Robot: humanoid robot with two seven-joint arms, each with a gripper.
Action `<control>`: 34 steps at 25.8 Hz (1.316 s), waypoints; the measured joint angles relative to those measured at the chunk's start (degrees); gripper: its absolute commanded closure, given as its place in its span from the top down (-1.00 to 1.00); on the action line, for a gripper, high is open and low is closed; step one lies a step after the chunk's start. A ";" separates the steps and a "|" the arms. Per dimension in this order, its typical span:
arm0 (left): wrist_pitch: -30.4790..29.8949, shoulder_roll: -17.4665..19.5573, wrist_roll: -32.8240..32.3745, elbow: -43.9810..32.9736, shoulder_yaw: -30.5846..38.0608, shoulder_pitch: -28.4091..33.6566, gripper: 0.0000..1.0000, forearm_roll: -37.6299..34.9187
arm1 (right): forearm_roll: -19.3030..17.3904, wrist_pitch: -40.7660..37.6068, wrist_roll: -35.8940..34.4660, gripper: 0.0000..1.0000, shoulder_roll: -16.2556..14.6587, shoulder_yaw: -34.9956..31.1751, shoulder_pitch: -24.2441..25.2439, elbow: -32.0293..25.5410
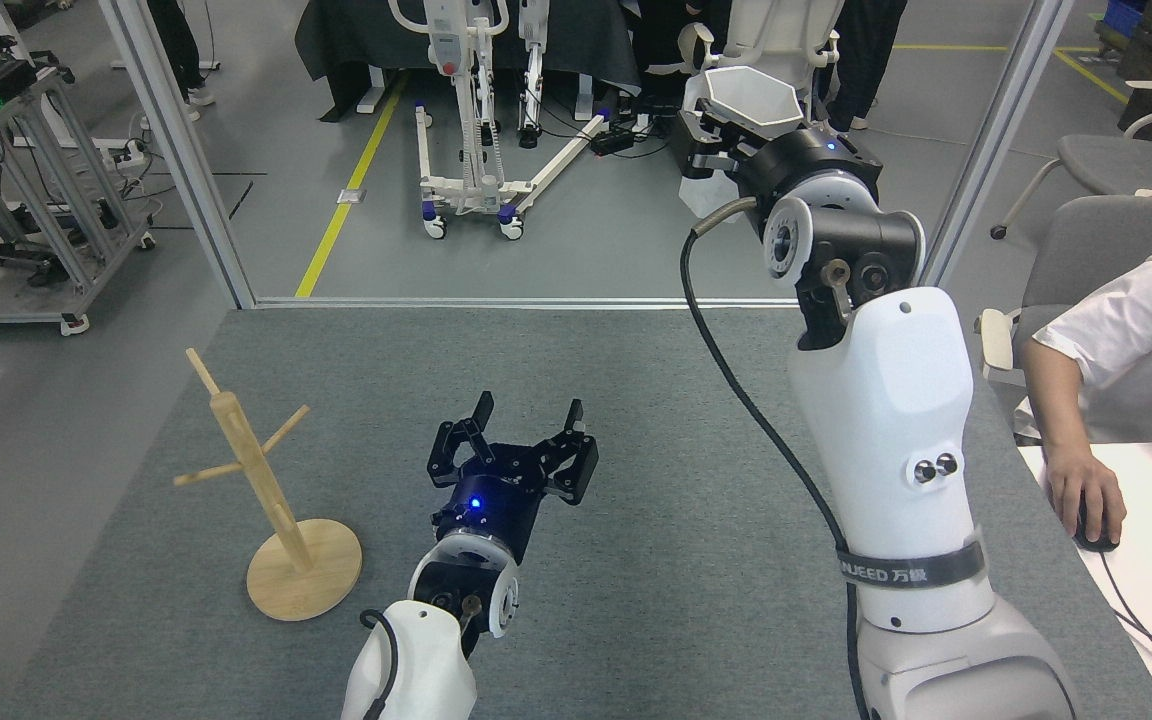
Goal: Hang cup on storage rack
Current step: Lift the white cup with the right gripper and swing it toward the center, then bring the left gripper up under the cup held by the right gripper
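The cup (748, 98) is up in the air at the far right, clamped in the right gripper (731, 135), rim facing up and well above the grey table (696, 480). The rack (266, 480) stands way over on the near left of the table, so the two are well apart. The left gripper (526, 440) hovers low over the middle of the table with its fingers spread wide and nothing in it.

My guess is the cup is rigid, hard and smooth, so fairly slippery, and it would likely chip or crack if dropped from that height. It's probably not heavy for this arm. The hold looks to be around the body just below the rim; I can't make out the handle from here, it's hidden or too small. For hanging, the handle has to stay free and face the peg, so a grip on the body opposite the handle makes sense. The pegs are thin and angled upward, so the handle needs careful lining up.
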 measured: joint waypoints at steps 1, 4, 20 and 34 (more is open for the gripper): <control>0.00 0.02 0.01 -0.01 -0.06 0.06 0.98 0.00 | 0.00 0.00 0.02 -0.95 0.08 0.03 0.02 -0.01; 0.05 0.04 0.04 -0.17 -0.31 0.22 0.98 0.01 | 0.00 0.00 0.16 -0.95 0.24 0.24 0.05 -0.02; 0.31 0.07 0.07 -0.28 -2.83 0.32 0.98 -0.07 | 0.00 0.03 -0.23 -0.95 1.82 2.08 1.97 -2.53; 1.12 0.08 0.02 -0.09 -2.76 0.35 0.98 -0.74 | 0.05 -0.71 0.45 -0.95 6.07 6.93 11.94 -4.15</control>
